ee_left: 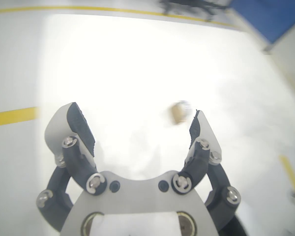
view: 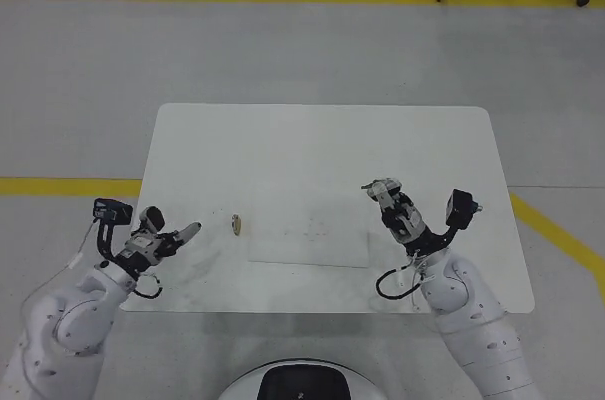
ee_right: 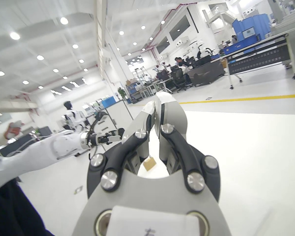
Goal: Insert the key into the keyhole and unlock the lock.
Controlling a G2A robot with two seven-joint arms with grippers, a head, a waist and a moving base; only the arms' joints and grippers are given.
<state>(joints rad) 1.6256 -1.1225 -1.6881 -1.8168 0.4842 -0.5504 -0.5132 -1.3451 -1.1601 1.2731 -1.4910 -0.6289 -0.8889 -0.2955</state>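
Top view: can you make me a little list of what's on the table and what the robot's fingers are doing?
Lock: small brass padlock lying on the white table, between the two arms.
Left gripper: fingers open, near the padlock, not touching it.
Right gripper: fingers shut, at the table's right side; too small to tell if they hold anything.

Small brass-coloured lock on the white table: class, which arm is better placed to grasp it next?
Left. The left gripper is open, with the small brass-coloured lock just ahead of it; the right gripper is shut and farther away.
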